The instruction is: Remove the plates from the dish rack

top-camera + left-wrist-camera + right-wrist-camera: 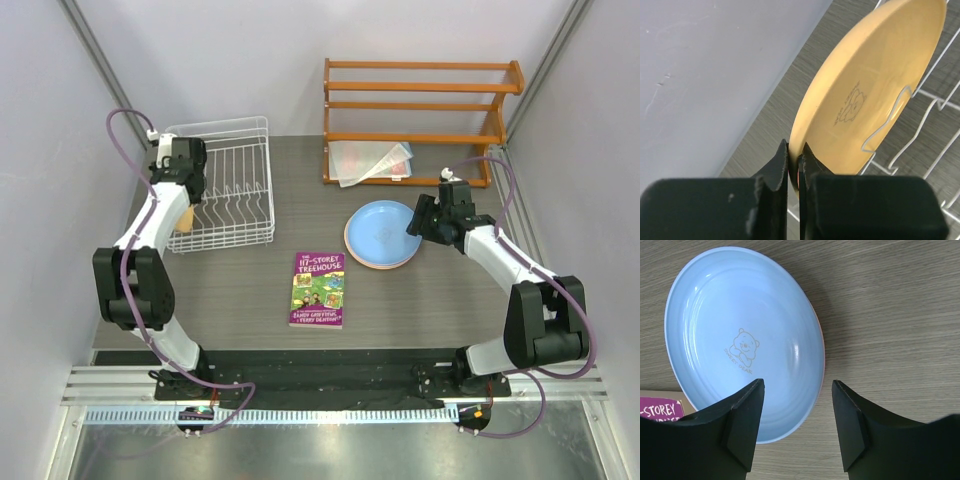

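Observation:
A yellow-orange plate (865, 95) stands on edge between the prongs of the white wire dish rack (270, 190), whose wires also show in the left wrist view (911, 136). My left gripper (795, 160) is shut on this plate's upper rim; from above, the left gripper (185, 195) is at the rack's left side, with a bit of the plate (185, 218) showing below it. A light blue plate (380, 230) lies flat on a pink plate (385, 266) on the table. My right gripper (797, 390) is open and empty above the blue plate's (740, 335) right edge. No second yellow-orange plate is in view.
A book (318, 288) lies in the middle front of the table, just left of the plate stack. An orange wooden slatted shelf (420, 105) stands at the back right with a clear plastic item (370, 160) under it. Grey walls close in on both sides.

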